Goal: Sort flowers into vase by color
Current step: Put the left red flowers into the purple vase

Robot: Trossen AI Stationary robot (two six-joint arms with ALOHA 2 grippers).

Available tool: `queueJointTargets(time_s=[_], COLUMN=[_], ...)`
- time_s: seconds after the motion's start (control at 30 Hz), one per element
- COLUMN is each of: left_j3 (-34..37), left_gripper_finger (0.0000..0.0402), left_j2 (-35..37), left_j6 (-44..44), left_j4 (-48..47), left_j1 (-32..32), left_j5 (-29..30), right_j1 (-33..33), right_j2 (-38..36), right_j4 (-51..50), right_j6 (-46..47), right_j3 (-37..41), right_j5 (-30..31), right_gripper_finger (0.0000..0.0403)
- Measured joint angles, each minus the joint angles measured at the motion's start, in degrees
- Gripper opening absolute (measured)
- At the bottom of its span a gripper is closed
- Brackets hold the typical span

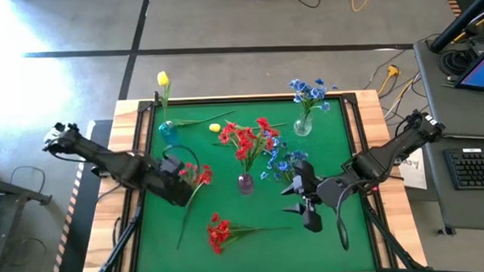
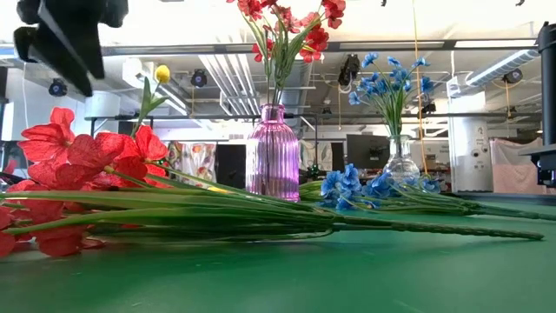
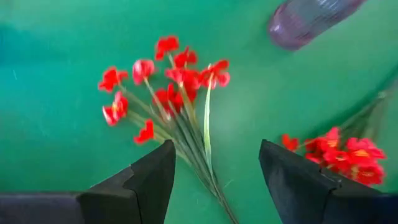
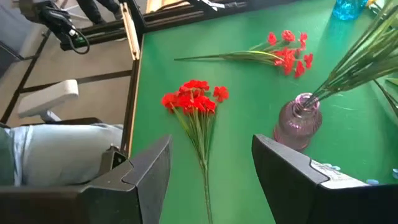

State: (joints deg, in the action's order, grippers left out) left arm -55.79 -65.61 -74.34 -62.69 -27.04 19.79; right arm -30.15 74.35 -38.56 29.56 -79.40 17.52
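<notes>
- Nearest the low camera lies a loose red sprig (image 2: pixel 78 161), blossoms at one end and its long green stem running flat across the green worktop (image 2: pixel 347 278).
- From above, that front red sprig (image 1: pixel 219 231) lies crosswise near the front edge, blossoms toward the left arm's side, stem trailing toward the right arm.
- Second red sprig (image 1: pixel 201 176) lies just beside the left gripper (image 1: pixel 175 172); its stem slants down toward the front-left, blossoms pointing toward the purple vase (image 1: pixel 245 183).
- Left gripper hovers over this sprig with jaws parted and nothing between them; its wrist view shows red blossoms (image 3: pixel 165 87) beyond the fingers.
- Right gripper (image 1: pixel 306 200) sits near mid-worktop, jaws likewise spread and empty, close to a loose blue sprig (image 1: pixel 279 163) lying beside the purple vase.
- Purple vase already holds red flowers (image 1: pixel 250 136); a clear vase (image 1: pixel 303 124) holds blue flowers (image 1: pixel 309 92); a blue vase (image 1: pixel 167 130) holds one yellow bud (image 1: pixel 162 78). Another yellow bud (image 1: pixel 215 128) lies loose behind.
- Risk, as a judgement: thin stems lying flat may slip from a shallow pinch, or the jaws may scrape the worktop.
- Further risk: carrying a long stem in could knock over the narrow purple vase, or the arms could crowd each other near it.
</notes>
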Motion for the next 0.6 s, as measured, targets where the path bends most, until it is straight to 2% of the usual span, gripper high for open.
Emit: queueJointTargets(time_s=[0.2,0.33,0.6], left_j3=[0.0,0.1,0.1], left_gripper_finger=[0.0226,0.0251,0.0300], left_j2=[-9.8,-16.0,-25.0], left_j6=[-11.3,-17.2,-19.1], left_j4=[-1.7,-1.3,4.7], left_j1=[-5.2,-7.9,-9.7], left_j5=[-2.6,-4.4,-4.8], right_j1=[0.0,0.0,0.0], right_j2=[0.0,0.0,0.0], right_j4=[-0.1,-0.1,0.0], right_j6=[-0.1,-0.7,-0.6], right_j3=[0.0,0.0,0.0], right_j5=[0.0,0.0,0.0], right_gripper_finger=[0.0215,0.0215,0.0215])
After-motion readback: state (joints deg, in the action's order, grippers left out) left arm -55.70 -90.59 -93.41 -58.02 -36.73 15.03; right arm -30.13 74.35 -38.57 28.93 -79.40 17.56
